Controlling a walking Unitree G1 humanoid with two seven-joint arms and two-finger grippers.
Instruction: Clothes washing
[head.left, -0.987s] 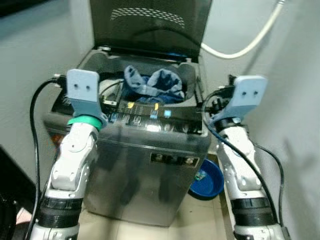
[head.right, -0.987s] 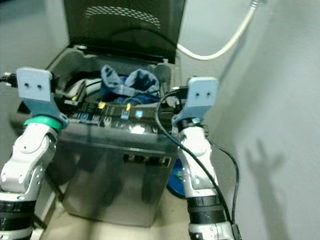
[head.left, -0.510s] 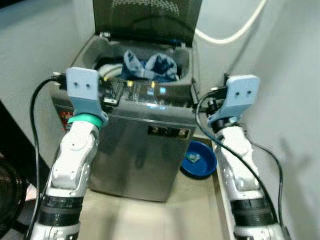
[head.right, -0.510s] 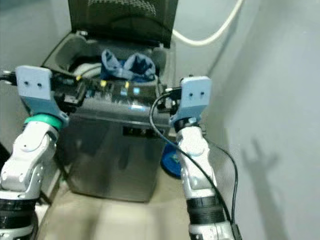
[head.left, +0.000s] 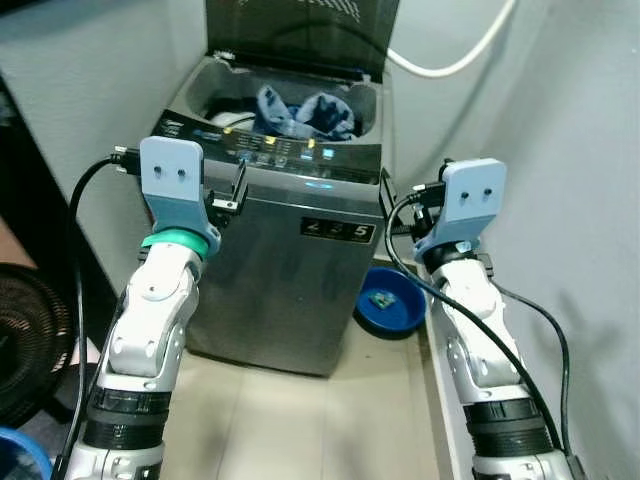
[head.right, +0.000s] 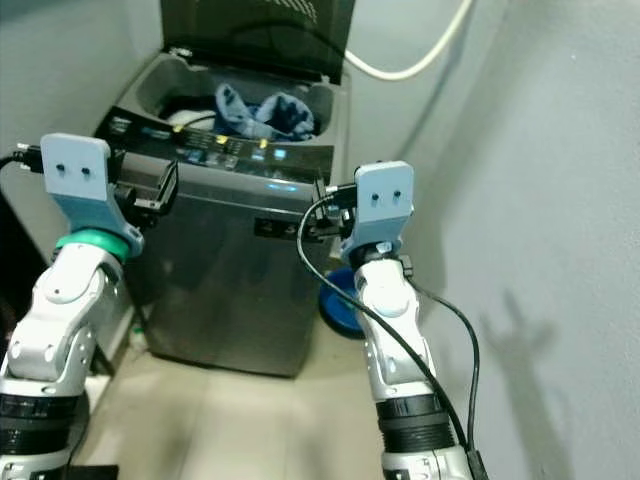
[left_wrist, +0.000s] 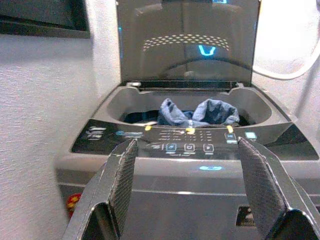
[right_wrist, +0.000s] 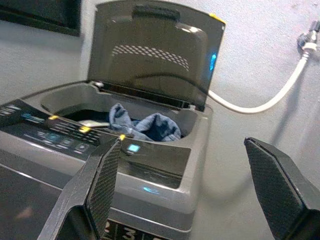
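The room is evenly lit, a bit cool and flat. A soft arm shadow falls on the right-hand wall (head.right: 515, 320), and the dark left corner swallows detail. The washing machine (head.left: 290, 260) has a dull sheen down its steel front, with small indicator lights glowing on its control panel (left_wrist: 190, 145). The raised lid (right_wrist: 150, 55) reflects a blue glint. Both wrist pictures are grainy and slightly soft, and the white wall blows out near the hose (right_wrist: 270, 100).
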